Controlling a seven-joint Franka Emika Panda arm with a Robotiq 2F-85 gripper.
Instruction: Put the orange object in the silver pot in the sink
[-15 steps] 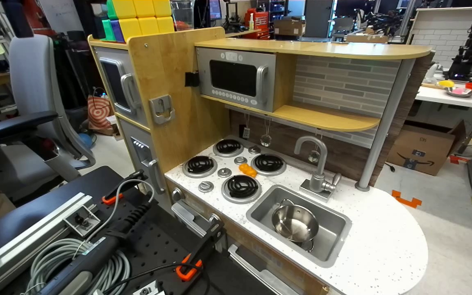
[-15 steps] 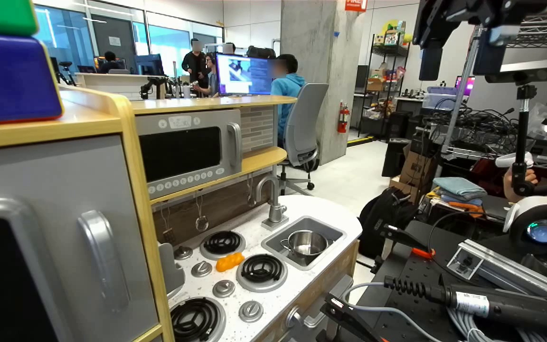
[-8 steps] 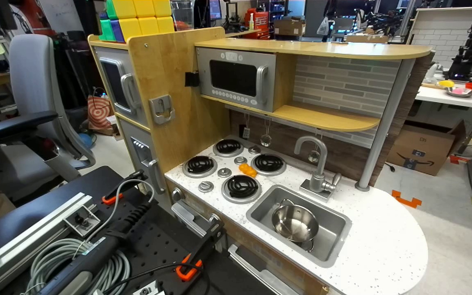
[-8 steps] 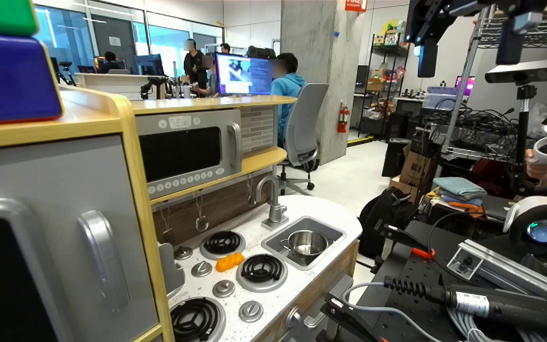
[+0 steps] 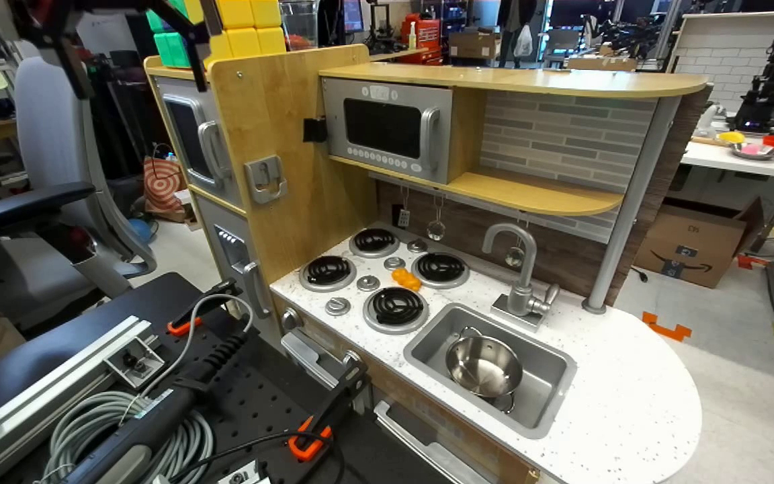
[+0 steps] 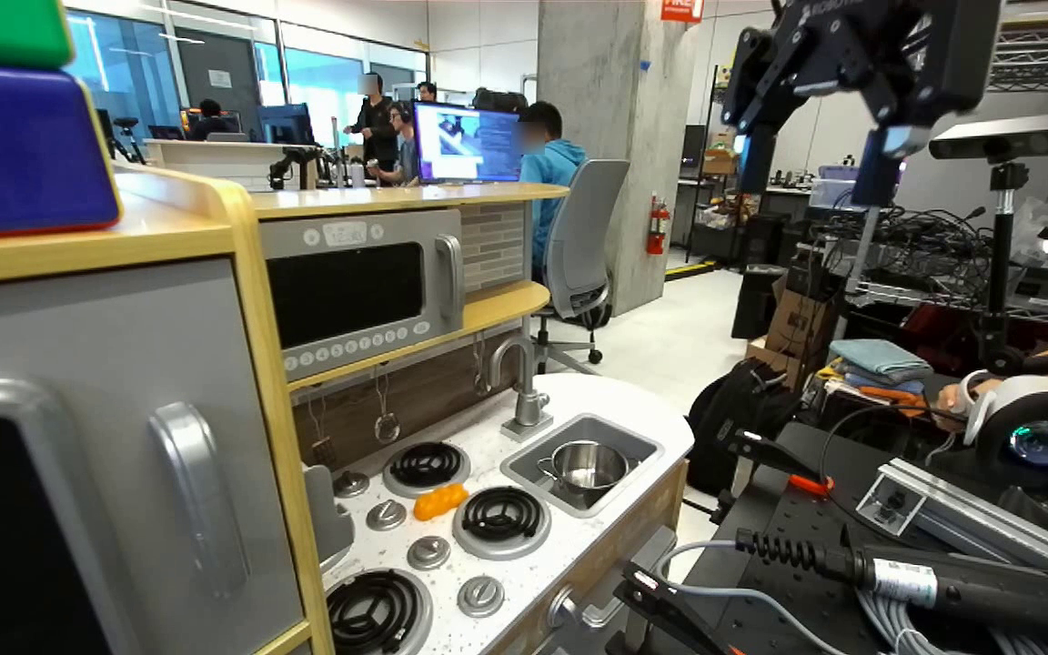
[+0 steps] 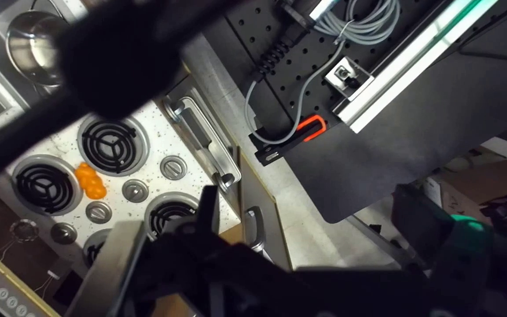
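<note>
The orange object (image 5: 406, 279) is a small lumpy piece lying on the white stove top between burners and knobs. It also shows in an exterior view (image 6: 440, 502) and the wrist view (image 7: 90, 181). The silver pot (image 5: 484, 366) sits upright inside the grey sink (image 5: 541, 403), as an exterior view (image 6: 589, 466) and the wrist view (image 7: 33, 48) also show. My gripper (image 5: 142, 84) is open and empty, high up and well away from the orange object. Its spread fingers show in an exterior view (image 6: 814, 185) and in the wrist view (image 7: 306, 193).
A curved faucet (image 5: 528, 269) stands behind the sink. A toy microwave (image 5: 387, 131) and wooden shelf overhang the counter. A tall wooden cabinet (image 5: 293, 101) with coloured blocks (image 5: 239, 40) on top borders the stove. A black table (image 5: 279, 403) holds cables and clamps.
My open gripper has come into view at the upper left of an exterior view. In another exterior view it has moved down and to the left. The orange object and pot have not moved.
</note>
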